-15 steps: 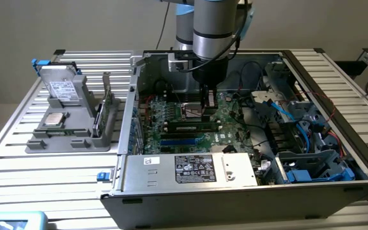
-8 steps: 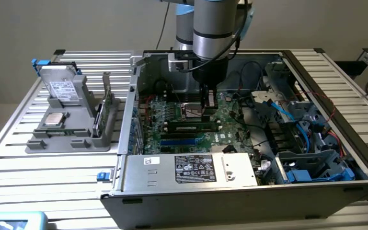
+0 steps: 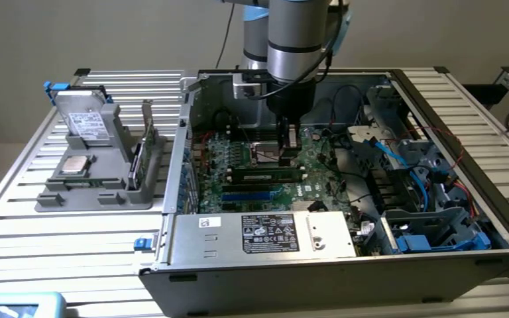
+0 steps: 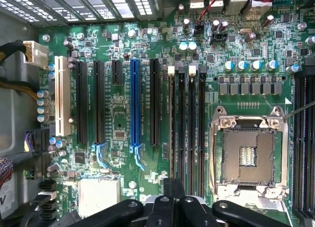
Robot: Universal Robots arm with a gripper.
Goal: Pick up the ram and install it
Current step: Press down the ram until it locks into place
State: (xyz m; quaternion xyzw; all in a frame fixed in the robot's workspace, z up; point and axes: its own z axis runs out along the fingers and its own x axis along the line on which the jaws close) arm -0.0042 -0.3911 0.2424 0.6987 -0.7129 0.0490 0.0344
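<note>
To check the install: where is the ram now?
In the exterior view, the ram stands on the motherboard inside the case, between the end effector and the blue slot.

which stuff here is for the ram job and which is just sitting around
job: ram at the memory slots; gripper, shut, right above it
lying about: hard drive, processor chip, grey holder, all outside the case

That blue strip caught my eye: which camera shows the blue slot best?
The wrist view: the blue slot lies full length, seen from above. The exterior view gives it slantwise, a short blue strip near the ram.
</note>
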